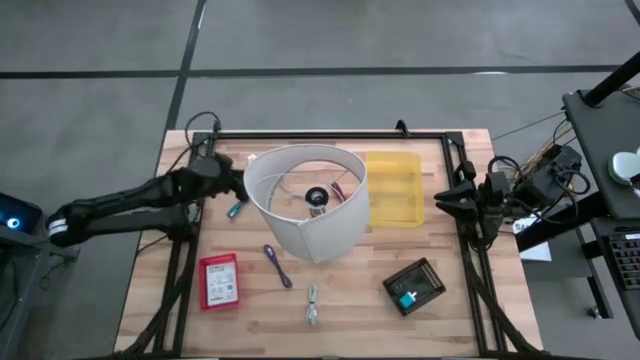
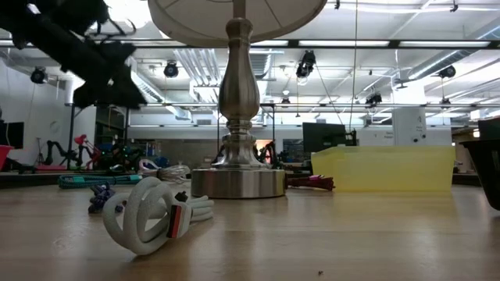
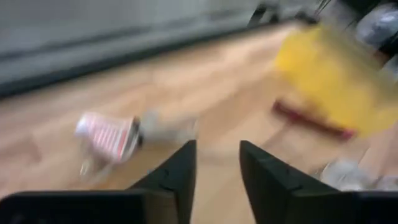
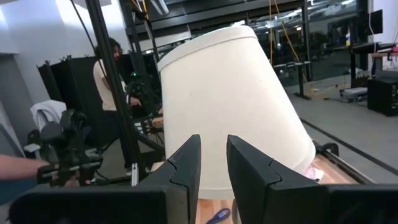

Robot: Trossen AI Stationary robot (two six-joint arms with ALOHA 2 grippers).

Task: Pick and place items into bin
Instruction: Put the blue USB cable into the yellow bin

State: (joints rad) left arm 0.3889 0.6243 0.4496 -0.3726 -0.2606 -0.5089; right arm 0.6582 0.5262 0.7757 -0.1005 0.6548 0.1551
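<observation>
The yellow translucent bin [image 1: 395, 188] lies right of the lamp, on its far side; it also shows in the low view [image 2: 383, 168] and blurred in the left wrist view [image 3: 329, 68]. A purple bundled cable [image 1: 277, 265] and a coiled white cable [image 1: 312, 305] lie near the table's front. A small teal item [image 1: 236, 210] lies beside the lampshade. My left gripper [image 1: 232, 183] hovers open, empty, just left of the shade, above the teal item [image 3: 217, 168]. My right gripper [image 1: 440, 197] waits nearly closed at the bin's right edge, pointing at the shade [image 4: 213, 162].
A lamp with a big white shade [image 1: 305, 200] and metal base [image 2: 238, 183] stands mid-table. A red box [image 1: 218, 280], a black basket [image 1: 413, 287] and a coiled white cable [image 2: 152, 215] lie toward the near edge. A person [image 4: 109, 87] stands beyond the table.
</observation>
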